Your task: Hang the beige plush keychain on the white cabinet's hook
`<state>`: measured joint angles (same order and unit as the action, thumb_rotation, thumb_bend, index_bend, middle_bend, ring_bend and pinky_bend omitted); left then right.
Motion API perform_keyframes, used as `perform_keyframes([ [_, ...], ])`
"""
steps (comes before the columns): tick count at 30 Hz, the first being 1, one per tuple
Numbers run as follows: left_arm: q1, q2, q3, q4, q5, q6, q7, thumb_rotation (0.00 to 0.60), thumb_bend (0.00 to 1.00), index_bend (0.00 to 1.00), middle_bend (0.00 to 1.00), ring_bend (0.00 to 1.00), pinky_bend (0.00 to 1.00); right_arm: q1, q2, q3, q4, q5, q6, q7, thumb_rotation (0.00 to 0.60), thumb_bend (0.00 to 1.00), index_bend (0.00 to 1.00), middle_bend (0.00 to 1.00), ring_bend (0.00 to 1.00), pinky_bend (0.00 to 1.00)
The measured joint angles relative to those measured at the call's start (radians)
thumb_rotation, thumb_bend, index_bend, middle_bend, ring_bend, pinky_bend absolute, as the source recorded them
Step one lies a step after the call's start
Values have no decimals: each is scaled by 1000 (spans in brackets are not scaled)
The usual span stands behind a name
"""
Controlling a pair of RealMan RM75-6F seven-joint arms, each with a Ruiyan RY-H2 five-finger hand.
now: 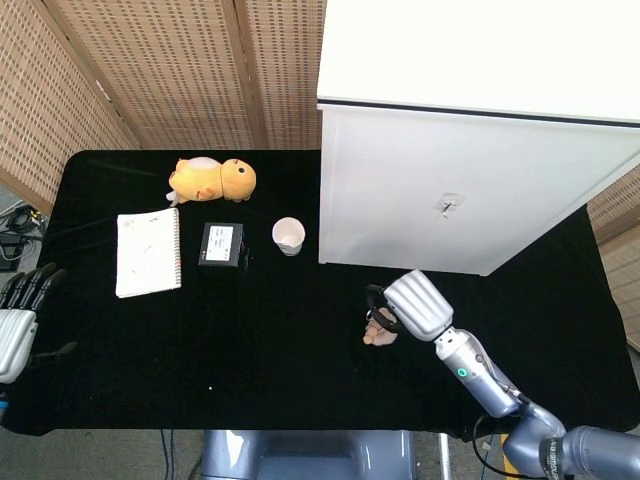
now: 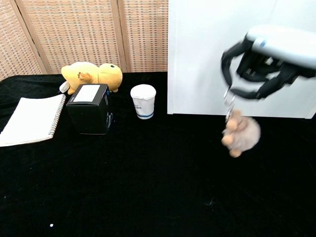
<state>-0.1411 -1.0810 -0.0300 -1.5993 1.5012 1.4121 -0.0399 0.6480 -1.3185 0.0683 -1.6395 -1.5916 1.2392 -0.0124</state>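
- A black table (image 1: 250, 350) stands in front of woven screens, with a tall white cabinet (image 1: 450, 190) taking up its far right part
- The hook (image 1: 447, 206) sits well up on the cabinet's front face, so the keychain has to be raised and carried toward that face to reach it
- The right hand (image 2: 269, 61) is up off the table with its fingers curled round the metal ring, and the beige plush keychain (image 2: 241, 133) hangs freely below it, clear of the cloth
- Holding by the ring leaves the loop free to slip over the hook, a sensible grip for the step ahead, I judge
- In the head view the hand is in front of the cabinet, to the left of and nearer than the hook; the stretch between them looks open
- A paper cup (image 1: 288, 236), a black box (image 1: 221, 244), a notebook (image 1: 148, 252) and a yellow plush toy (image 1: 212, 180) lie well to the left, out of the way
- The left hand (image 1: 18, 320) is at the table's left edge, fingers apart and holding nothing
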Motion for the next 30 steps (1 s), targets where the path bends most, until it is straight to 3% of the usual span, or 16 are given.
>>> perform_keyframes([
  [6,-2,-2,1,9,2,-3,-9,600,0,0,0,0,0,-36,108,35,-33,-82,127,-5,600,588,694,978,1000,1000],
  [14,-10,-8,8,23,10,-16,-21,600,0,0,0,0,0,-68,200,89,12,-136,223,-40,600,587,694,978,1000,1000],
  [30,-9,-8,8,17,8,-11,-15,600,0,0,0,0,0,-74,210,162,83,-81,230,-218,600,589,693,978,1000,1000],
])
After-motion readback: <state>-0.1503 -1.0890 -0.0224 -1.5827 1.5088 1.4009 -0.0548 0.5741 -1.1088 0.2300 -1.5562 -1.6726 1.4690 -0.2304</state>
